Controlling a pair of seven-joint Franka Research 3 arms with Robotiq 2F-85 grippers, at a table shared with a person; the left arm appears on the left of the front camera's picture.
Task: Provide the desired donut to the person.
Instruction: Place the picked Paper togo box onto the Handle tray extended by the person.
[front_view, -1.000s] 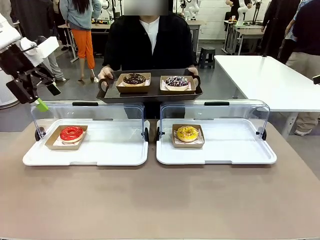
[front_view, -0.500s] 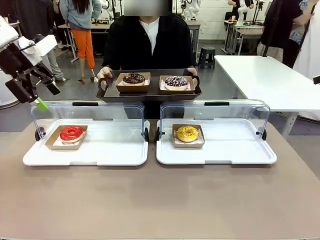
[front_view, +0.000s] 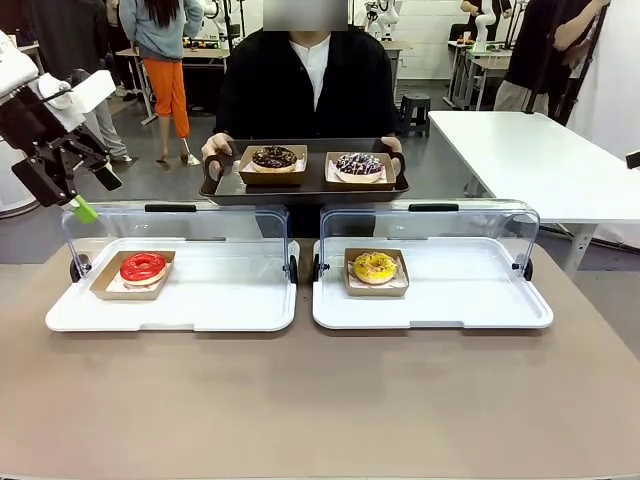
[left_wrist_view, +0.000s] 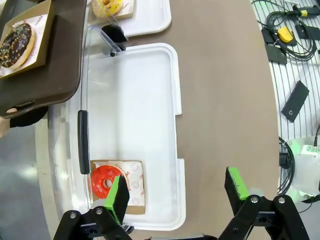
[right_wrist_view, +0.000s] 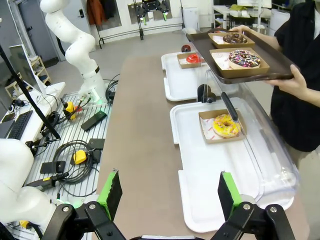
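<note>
The person (front_view: 300, 80) stands at the far side and holds a dark tray (front_view: 305, 189) in both hands. On it lie a chocolate donut (front_view: 273, 157) and a sprinkled donut (front_view: 358, 163), each in a cardboard boat. On the table, a red donut (front_view: 143, 266) sits in the left white tray (front_view: 200, 310) and a yellow donut (front_view: 375, 266) in the right white tray (front_view: 470, 300). My left gripper (front_view: 95, 195) hangs open above the left tray's far left corner, up and to the left of the red donut (left_wrist_view: 105, 181). My right gripper (right_wrist_view: 169, 187) is open, well back from the yellow donut (right_wrist_view: 225, 125).
Both white trays have clear lids (front_view: 180, 225) swung up at their far sides. A white table (front_view: 530, 160) stands at the back right. Cables and gear (right_wrist_view: 75, 155) lie on a rack beside the table. The near half of the brown table (front_view: 320, 400) is bare.
The person and the dark tray have shifted slightly to the right. People in the background have moved. Both arms have stayed still.
</note>
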